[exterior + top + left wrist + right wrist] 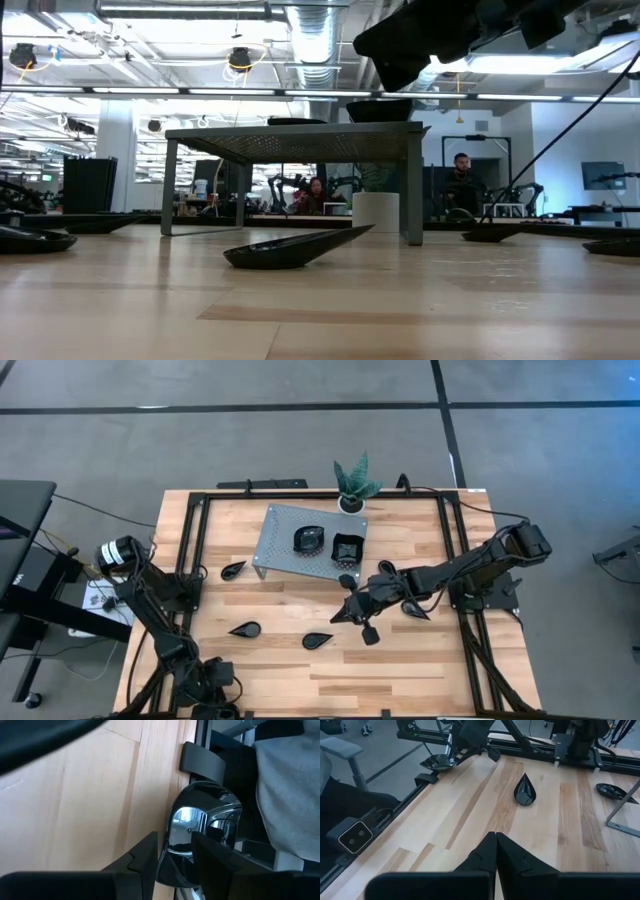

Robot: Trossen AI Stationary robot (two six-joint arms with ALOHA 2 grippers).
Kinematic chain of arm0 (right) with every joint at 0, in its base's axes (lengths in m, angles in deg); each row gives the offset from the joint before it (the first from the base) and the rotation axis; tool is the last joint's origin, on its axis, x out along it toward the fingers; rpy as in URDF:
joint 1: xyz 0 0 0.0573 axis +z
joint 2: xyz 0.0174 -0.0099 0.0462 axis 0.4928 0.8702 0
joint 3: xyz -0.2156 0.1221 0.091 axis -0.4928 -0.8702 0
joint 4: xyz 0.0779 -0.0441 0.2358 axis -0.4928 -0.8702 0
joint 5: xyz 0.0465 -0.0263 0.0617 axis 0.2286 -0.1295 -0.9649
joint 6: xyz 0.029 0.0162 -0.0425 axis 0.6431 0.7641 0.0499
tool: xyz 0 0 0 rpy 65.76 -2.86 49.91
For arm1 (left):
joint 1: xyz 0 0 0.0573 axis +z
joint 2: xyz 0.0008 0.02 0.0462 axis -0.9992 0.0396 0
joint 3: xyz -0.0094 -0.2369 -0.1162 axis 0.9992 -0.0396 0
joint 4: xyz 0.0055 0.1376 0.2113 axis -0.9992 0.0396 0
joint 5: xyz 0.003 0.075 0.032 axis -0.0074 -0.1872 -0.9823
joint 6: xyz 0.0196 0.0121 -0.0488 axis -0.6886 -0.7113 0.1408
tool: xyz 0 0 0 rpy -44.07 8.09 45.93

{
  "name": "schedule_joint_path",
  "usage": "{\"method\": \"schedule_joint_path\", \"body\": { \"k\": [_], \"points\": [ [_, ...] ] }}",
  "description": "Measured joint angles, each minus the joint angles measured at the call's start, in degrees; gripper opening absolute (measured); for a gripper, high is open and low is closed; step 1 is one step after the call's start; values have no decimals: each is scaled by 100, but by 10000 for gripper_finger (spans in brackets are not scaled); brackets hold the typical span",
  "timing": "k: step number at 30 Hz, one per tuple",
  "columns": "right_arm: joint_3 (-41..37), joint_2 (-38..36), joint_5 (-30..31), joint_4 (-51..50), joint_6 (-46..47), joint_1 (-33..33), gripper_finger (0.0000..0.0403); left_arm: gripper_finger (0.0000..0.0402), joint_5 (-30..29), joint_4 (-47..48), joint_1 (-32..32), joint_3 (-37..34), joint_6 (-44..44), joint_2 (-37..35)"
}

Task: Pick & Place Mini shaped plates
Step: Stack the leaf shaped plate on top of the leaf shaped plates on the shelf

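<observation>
A glossy black mini plate (200, 822) lies at the table's near left edge, partly over the black frame rail (200, 762); it also shows far off in the right wrist view as the plate (437, 762). My left gripper (174, 840) is open, slanting down, with one finger on either side of the plate's near rim. My right gripper (496, 837) is shut and hovers over the table's middle (368, 630) with nothing in it. Other black plates lie on the wood (245, 629) (318, 641) (234, 569), and two sit on the grey stand (310, 540) (347, 547). My left gripper's fingers (145, 862) stand on either side of the plate's near rim (175, 865), coming slanting down from above. I cannot tell whether they touch it. The plate lies on the table's edge.
The grey perforated stand (290, 555) is at the back middle, with a potted plant (352, 485) behind it. Black frame rails (195, 550) run along the table's sides. A teardrop plate (525, 790) lies ahead of my right gripper. More plates lie beside the right arm (415, 610).
</observation>
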Motion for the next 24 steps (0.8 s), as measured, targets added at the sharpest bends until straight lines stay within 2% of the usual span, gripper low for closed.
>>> {"method": "schedule_joint_path", "body": {
  "k": [11,14,19,24],
  "points": [
    [0,0,2,-13,2,1,0,116,-35,-75,-85,0,0,342],
    [0,0,2,-17,9,1,0,94,7,-101,-80,7,-16,396],
    [0,0,2,-20,15,1,0,16,85,-2,26,-13,-31,164],
    [0,0,2,-18,15,1,0,7,-154,29,279,-11,-360,-351]
  ]
}}
